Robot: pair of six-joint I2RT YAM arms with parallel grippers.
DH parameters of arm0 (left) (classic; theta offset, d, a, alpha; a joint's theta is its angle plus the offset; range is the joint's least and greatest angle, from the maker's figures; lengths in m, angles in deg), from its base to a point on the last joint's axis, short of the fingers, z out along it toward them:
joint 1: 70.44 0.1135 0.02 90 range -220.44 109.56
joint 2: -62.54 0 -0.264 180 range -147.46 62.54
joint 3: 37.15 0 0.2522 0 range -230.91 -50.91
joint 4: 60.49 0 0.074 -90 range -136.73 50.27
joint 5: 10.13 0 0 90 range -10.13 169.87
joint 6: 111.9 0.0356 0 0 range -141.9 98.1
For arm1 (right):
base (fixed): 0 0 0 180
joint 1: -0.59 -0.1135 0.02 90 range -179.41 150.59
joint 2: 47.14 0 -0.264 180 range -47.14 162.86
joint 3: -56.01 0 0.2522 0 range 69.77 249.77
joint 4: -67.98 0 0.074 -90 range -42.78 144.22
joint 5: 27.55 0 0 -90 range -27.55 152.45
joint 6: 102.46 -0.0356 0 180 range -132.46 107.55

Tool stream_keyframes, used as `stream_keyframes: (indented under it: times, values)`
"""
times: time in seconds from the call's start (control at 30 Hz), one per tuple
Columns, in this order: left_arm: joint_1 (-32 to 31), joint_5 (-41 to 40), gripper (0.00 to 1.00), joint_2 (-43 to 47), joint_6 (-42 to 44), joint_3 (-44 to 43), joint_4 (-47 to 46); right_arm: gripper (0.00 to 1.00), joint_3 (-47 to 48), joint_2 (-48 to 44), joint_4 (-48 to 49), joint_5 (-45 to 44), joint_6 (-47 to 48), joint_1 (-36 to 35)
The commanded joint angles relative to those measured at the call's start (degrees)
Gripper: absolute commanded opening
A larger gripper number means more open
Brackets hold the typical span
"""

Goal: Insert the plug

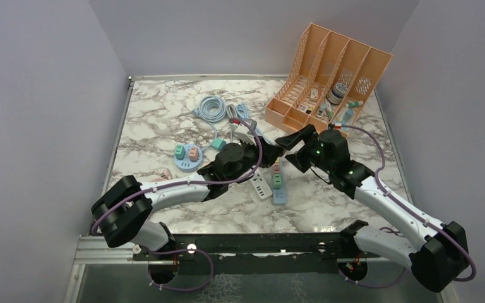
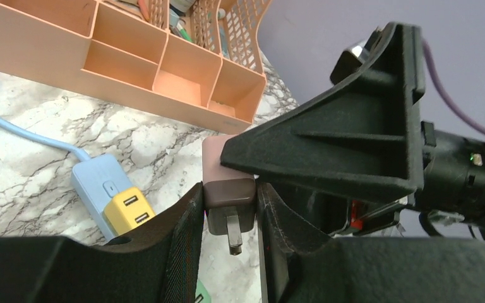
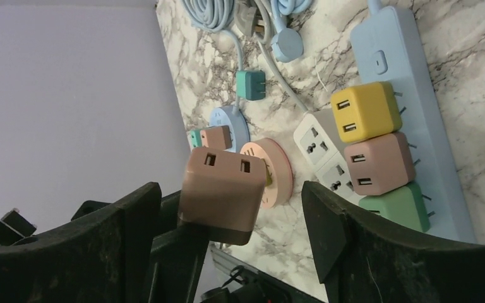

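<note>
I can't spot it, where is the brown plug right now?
The brown plug is pinched in the left gripper above the table's middle, with the open right gripper right beside it.

Marble table (image 1: 164,107): power strip (image 1: 280,197), cable (image 1: 211,108), organizer (image 1: 328,76)

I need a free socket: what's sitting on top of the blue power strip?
Three adapters sit in a row on the strip: yellow, pink, green. Past the yellow one only a switch shows. The sockets beneath the adapters are covered, so unseen.

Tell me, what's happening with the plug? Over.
Left gripper shut on plug. Right gripper open around it. Plug not yet in strip.
</note>
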Motion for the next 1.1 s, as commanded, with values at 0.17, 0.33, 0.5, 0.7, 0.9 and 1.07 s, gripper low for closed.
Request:
stream_keyframes:
  times: [0.17, 0.33, 0.5, 0.7, 0.9, 1.07]
  values:
    - [5.0, 17.1, 0.12, 7.2, -0.6, 3.5, 1.3, 0.82, 2.2, -10.2, 3.1, 2.3, 24.4, 0.0]
    - [8.0, 25.5, 0.12, 10.8, -2.7, 3.9, 5.2, 0.81, 2.9, -14.8, 1.8, 8.0, 37.0, 0.0]
    - [10.4, 33.2, 0.12, 14.9, -3.9, 3.7, 7.9, 0.81, 2.5, -17.6, 0.1, 17.6, 46.4, 0.0]
    - [11.4, 41.3, 0.12, 17.9, -5.6, 1.0, 12.1, 0.79, 1.7, -18.8, 2.3, 32.2, 50.0, 0.0]
    - [11.6, 48.2, 0.12, 19.4, -8.2, -1.1, 12.3, 0.73, 0.3, -16.9, 9.2, 43.5, 48.3, 0.0]
    - [11.6, 49.8, 0.12, 22.2, -8.3, -1.4, 12.3, 0.69, -0.4, -17.4, 9.7, 41.1, 45.4, 0.0]
